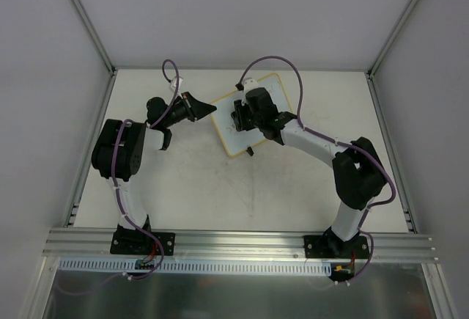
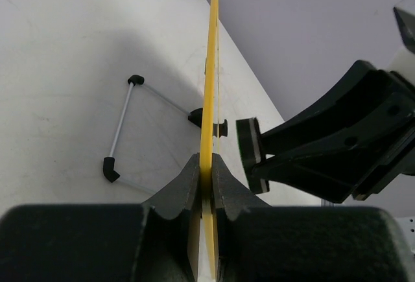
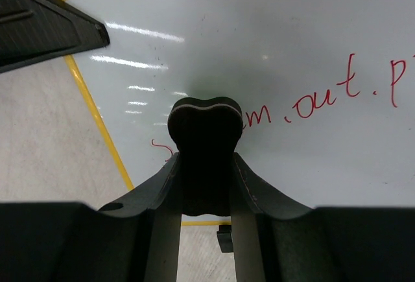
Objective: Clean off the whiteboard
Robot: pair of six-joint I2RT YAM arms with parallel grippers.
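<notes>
With the left fingers (image 2: 183,190) pressed onto the yellow frame (image 2: 209,68) of the board (image 1: 281,92), one to each face, pinching it near a corner of a short edge and holding it edge-on straight ahead of them. With the right fingers (image 3: 259,194) closed on the eraser (image 3: 205,125), gripping both its flanks and aiming its rounded tip at the white face. Just right of that tip, reading red writing (image 3: 324,100) that runs on rightward along the board's long axis; left of the tip, only a short red stroke before the frame. Judging, then, that the wipe lies mostly rightward from the right fingers, along the script and not across it. Cannot tell from the right wrist view whether touching the face or hovering off it; from the left wrist, showing a slim gap between pad and surface, so probably calling for a push inward first. On the far side of the board from the right fingers, finding a wire stand (image 2: 121,123) with black feet on the table (image 1: 220,194); seemingly propped at a slant rather than lying flat. Nearer the writing by far: the right gripper (image 1: 238,117), over the face itself; the left gripper (image 1: 209,108) at the edge, serving as brace only. Risking a swing of the board about that single pinch if pressing hard well away from it.
</notes>
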